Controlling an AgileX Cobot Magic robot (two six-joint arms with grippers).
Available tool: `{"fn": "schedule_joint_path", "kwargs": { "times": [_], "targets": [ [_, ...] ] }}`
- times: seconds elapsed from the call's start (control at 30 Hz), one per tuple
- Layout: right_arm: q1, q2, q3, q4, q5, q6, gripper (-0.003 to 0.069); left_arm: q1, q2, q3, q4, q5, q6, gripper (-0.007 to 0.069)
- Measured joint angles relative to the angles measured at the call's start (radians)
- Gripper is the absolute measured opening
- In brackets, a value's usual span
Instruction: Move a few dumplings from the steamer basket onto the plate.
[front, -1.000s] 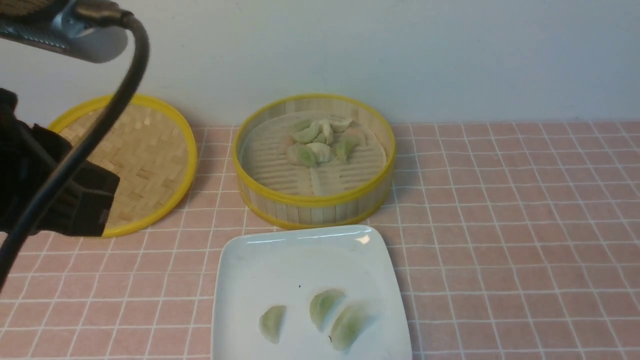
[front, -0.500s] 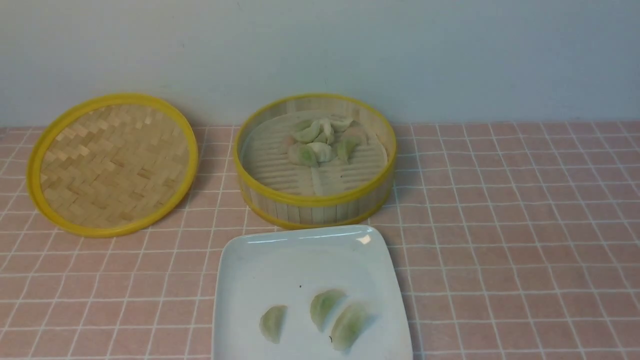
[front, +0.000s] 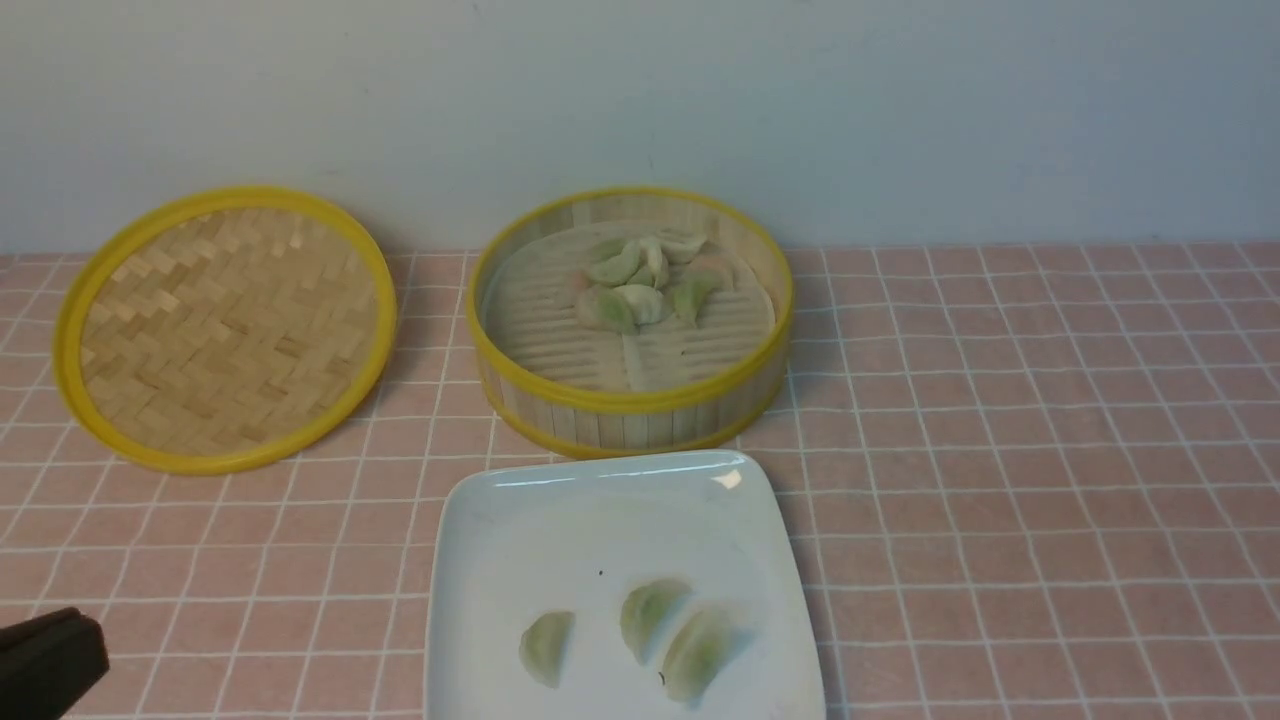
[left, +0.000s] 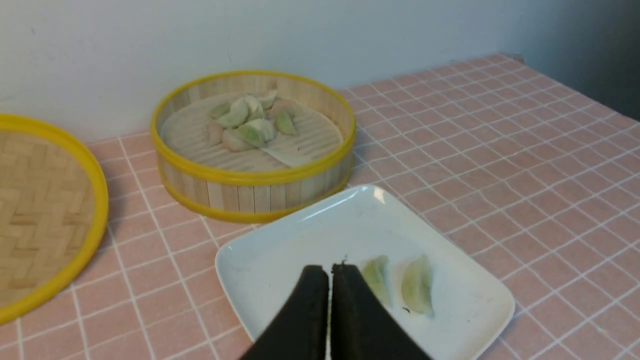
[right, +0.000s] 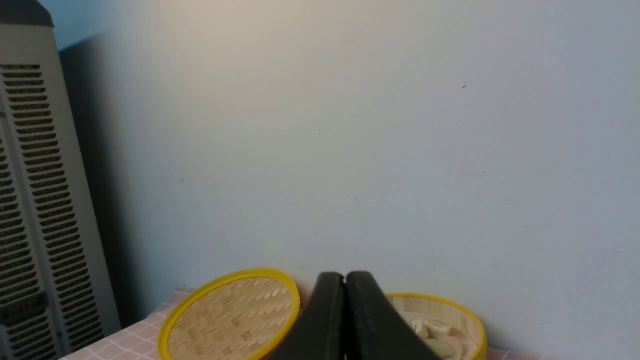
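Since the earlier frame, the left gripper (left: 329, 272) is sitting withdrawn at the table's (front: 1000, 450) near left corner, jaws pressed together, empty. Three dumplings (front: 650, 615) are lying on the plate (front: 560, 510); the right gripper (right: 345, 280) is likewise closed, holding nothing.

We count one steamer basket (front: 630, 400), one woven lid (front: 225, 328) and one plate (front: 560, 520). On the plate we count three dumplings (front: 650, 615). In the basket we make out a heap of roughly seven or eight more (front: 640, 285), overlapping too closely for an exact tally. Two grippers: left gripper (left: 329, 272), right gripper (right: 345, 280).
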Motion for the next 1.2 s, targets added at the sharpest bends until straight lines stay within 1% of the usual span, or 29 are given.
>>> {"fn": "schedule_joint_path", "kwargs": {
  "times": [0.17,0.27,0.33,0.43,0.57,0.67,0.7,0.73,0.77,1.2],
  "targets": [
    [0.000,0.000,0.000,0.000,0.000,0.000,-0.0013,0.000,0.000,0.008,0.014,-0.006,0.001,-0.0006],
    [0.000,0.000,0.000,0.000,0.000,0.000,-0.0013,0.008,-0.016,0.059,0.059,-0.079,0.008,-0.0006],
    [0.000,0.000,0.000,0.000,0.000,0.000,-0.0013,0.035,-0.039,0.109,0.069,-0.136,0.022,-0.0006],
    [0.000,0.000,0.000,0.000,0.000,0.000,-0.0013,0.156,-0.107,0.231,0.055,-0.216,0.062,-0.0006],
    [0.000,0.000,0.000,0.000,0.000,0.001,-0.0013,0.374,-0.211,0.444,0.013,-0.298,0.123,-0.0006],
    [0.000,0.000,0.000,0.000,0.000,0.001,-0.0013,0.468,-0.221,0.520,-0.005,-0.315,0.132,-0.0006],
    [0.000,0.000,0.000,0.000,0.000,0.001,-0.0013,0.468,-0.221,0.522,-0.005,-0.315,0.132,-0.0006],
    [0.000,0.000,0.000,0.000,0.000,0.001,-0.0013,0.495,-0.221,0.529,-0.011,-0.298,0.132,-0.0006],
    [0.000,0.000,0.000,0.000,0.000,0.001,-0.0013,0.500,-0.221,0.529,-0.012,-0.284,0.133,-0.0006],
    [0.000,0.000,0.000,0.000,0.000,0.001,-0.0013,0.503,-0.221,0.531,-0.015,-0.272,0.140,-0.0006]
  ]
}}
